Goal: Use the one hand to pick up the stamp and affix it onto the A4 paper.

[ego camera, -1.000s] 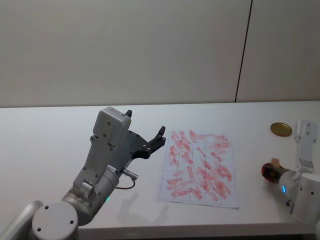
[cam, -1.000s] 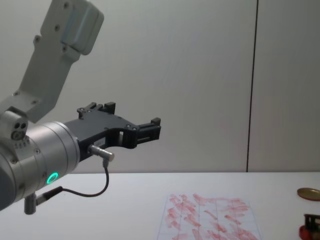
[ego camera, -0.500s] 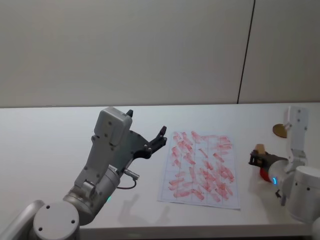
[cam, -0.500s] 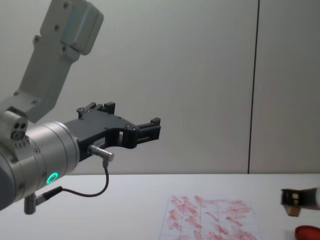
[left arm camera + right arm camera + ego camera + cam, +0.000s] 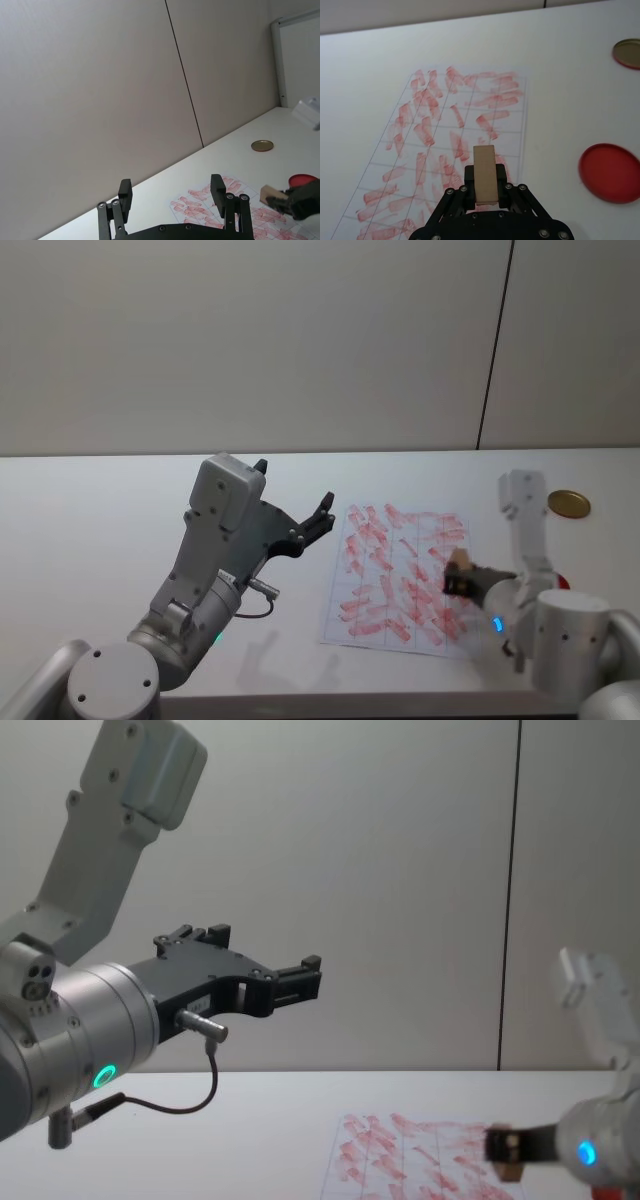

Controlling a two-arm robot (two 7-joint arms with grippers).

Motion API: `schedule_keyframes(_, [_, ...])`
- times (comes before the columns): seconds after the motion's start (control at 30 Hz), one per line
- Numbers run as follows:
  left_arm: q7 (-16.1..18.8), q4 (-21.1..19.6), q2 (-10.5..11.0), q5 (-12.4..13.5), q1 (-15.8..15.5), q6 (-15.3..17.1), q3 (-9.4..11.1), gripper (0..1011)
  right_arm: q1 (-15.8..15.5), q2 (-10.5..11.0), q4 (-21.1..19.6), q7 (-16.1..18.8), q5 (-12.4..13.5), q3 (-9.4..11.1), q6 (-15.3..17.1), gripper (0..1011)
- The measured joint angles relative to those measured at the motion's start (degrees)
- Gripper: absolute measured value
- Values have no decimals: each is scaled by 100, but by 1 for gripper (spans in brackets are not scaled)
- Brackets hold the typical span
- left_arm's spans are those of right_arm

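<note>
The right tool (image 5: 460, 576) is clamped on the stamp (image 5: 462, 562), the pale wooden block pinched between its black fingers (image 5: 506, 191) with its far end sticking out past them. Half a second ago it hung off the sheet's right edge, over the red round base (image 5: 609, 172) – now it has swung leftward and sits over the right-hand part of the A4 paper (image 5: 385, 575), above the rows of red marks. Whether the stamp touches the sheet, I cannot tell. The red base lies uncovered on the surface (image 5: 100, 530) just beside the paper's right edge, and the gold disc (image 5: 568, 504) rests farther back. The left tool (image 5: 171, 185) has not stirred – raised above the surface left of the paper, its fingers spread wide apart and holding nothing.
</note>
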Motion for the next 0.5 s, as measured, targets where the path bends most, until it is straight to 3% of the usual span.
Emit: schedule_keyframes(0.5, [0,0,0,0,0,0,0,993,109,-287,491,197,-228,-357,95,221])
